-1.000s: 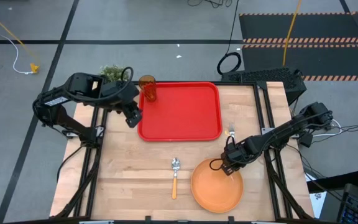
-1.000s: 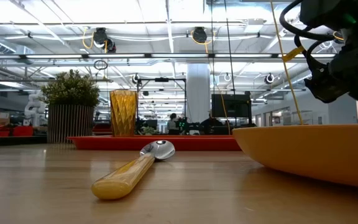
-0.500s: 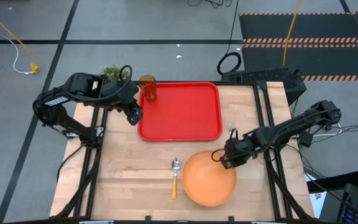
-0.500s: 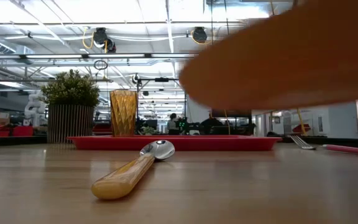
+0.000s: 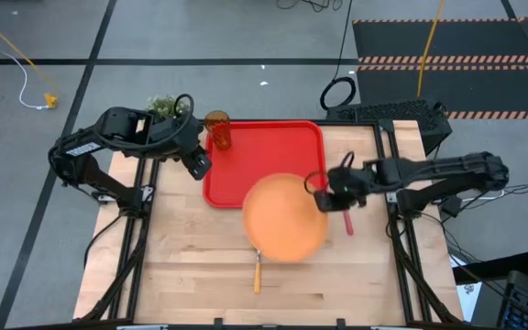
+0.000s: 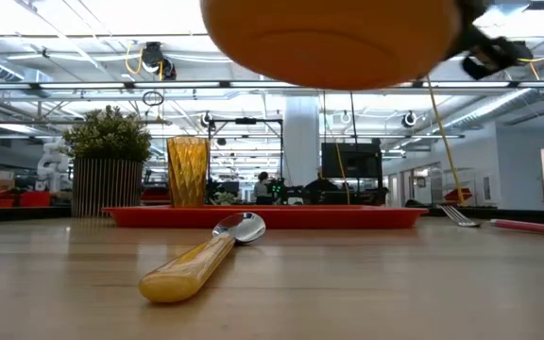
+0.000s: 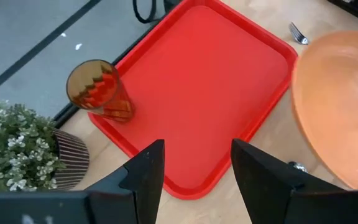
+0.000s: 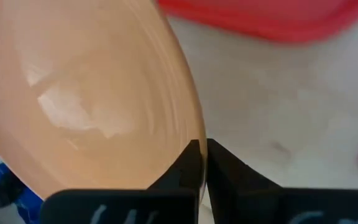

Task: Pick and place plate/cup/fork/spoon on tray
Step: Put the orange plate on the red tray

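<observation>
Only cup (image 5: 218,129) in tray (image 5: 282,151)

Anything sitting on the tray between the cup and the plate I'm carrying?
No. In the left wrist view the tray floor between the cup and the lifted plate is bare red plastic.

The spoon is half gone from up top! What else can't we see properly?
- Spoon: in the high view the lifted plate covers its bowl; only the handle shows.
- Fork: high view, the right end effector covers the tines.
- Plate: low view, cut off by the top edge.
- Tray: high view, its near edge is behind the plate.
</observation>
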`<action>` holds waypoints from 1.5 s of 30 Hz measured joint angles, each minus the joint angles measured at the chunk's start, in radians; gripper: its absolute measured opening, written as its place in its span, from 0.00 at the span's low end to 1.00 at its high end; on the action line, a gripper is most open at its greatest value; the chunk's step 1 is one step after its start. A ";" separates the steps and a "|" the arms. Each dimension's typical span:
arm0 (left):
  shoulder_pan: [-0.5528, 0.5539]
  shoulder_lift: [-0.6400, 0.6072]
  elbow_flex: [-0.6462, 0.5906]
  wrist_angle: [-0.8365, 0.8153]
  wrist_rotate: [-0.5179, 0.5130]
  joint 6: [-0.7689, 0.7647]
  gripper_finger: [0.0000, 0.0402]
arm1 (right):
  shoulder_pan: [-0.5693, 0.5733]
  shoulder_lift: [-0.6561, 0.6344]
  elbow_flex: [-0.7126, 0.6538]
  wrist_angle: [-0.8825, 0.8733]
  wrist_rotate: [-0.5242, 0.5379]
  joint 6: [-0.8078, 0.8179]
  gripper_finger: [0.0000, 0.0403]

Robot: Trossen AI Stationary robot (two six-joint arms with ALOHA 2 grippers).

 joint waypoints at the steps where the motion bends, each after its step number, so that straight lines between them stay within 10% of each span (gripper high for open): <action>1: 0.000 0.000 0.000 0.000 -0.001 0.000 0.46 | -0.024 0.008 0.018 -0.004 -0.003 -0.027 0.00; 19: -0.001 0.000 0.000 0.000 -0.001 -0.084 0.46 | -0.362 0.340 0.398 -0.082 -0.124 -0.524 0.00; 45: -0.048 0.008 0.000 0.000 -0.018 -0.298 0.46 | -0.550 0.680 0.413 0.196 -0.295 -0.770 0.00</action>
